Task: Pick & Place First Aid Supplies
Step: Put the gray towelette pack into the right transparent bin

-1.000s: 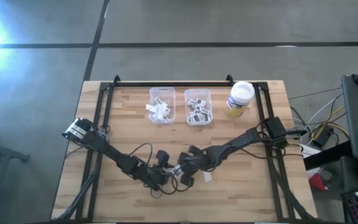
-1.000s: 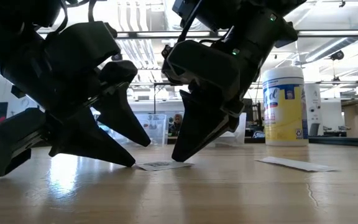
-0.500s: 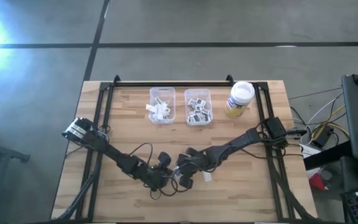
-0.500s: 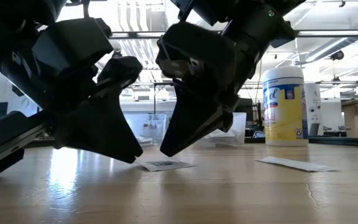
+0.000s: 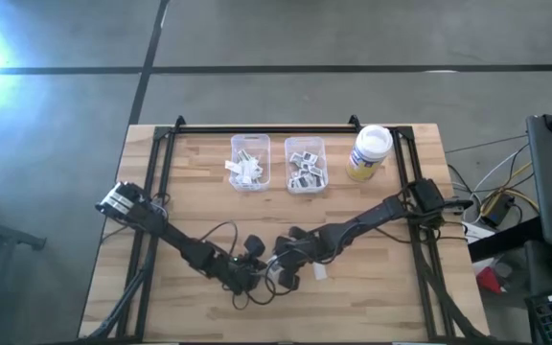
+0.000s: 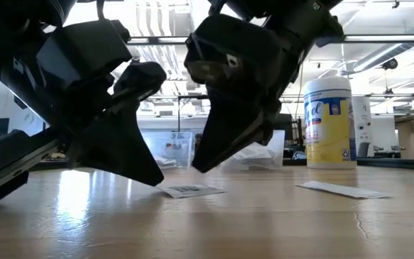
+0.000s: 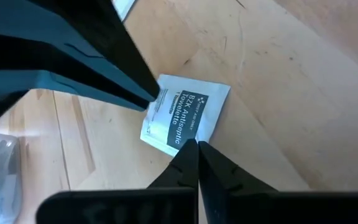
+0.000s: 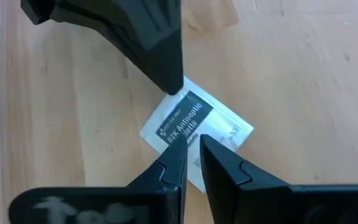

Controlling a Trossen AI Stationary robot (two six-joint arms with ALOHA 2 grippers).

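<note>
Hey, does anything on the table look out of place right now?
Yes. Two packets lie loose on the wood outside the bins: an antiseptic towelette packet between both claws, and a long strip lying alone nearby. Nothing looks spilled or damaged.

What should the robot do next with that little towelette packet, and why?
Probably reopen the left gripper and reach for the antiseptic towelette packet again. Its fingers are shut with their tips at the packet's edge, yet the packet lies flat on the table, seemingly ungripped. The right gripper hovers narrowly open over it too.
</note>
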